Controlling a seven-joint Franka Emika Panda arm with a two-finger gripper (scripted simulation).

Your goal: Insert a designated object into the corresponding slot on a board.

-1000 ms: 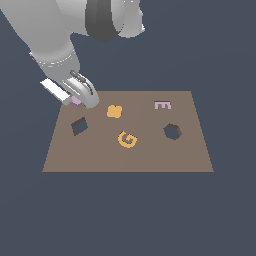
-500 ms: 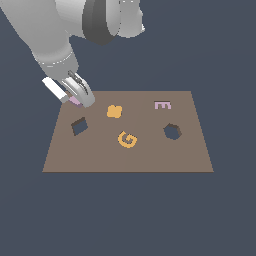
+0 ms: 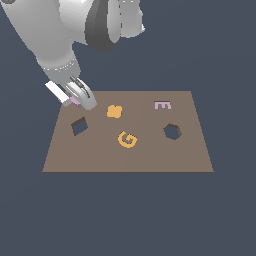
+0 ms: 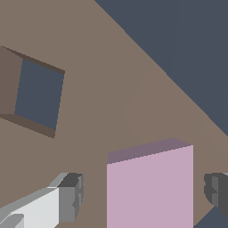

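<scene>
The designated object, a pale pink square block (image 4: 150, 187), lies on the brown board (image 3: 150, 155) near its back corner on the exterior view's left. In the exterior view only a sliver of the block (image 3: 75, 102) shows behind the fingers. My gripper (image 4: 143, 193) straddles it, open, with a gap between each finger (image 4: 71, 196) and the block's sides. Seen from outside, the gripper (image 3: 80, 99) hangs low over that corner. The slot (image 3: 79, 125), a dark diamond-turned square hole (image 4: 38, 95), lies a short way in front of the block.
On the board are an orange clover piece (image 3: 114, 111), an orange letter G (image 3: 127, 139), a pink letter E (image 3: 162, 105) and a dark hexagonal hole (image 3: 172, 131). The arm's bulky links loom above the back corner on the exterior view's left.
The gripper has shifted only slightly over the board's back corner on the exterior view's left. The pieces on the board have not moved.
</scene>
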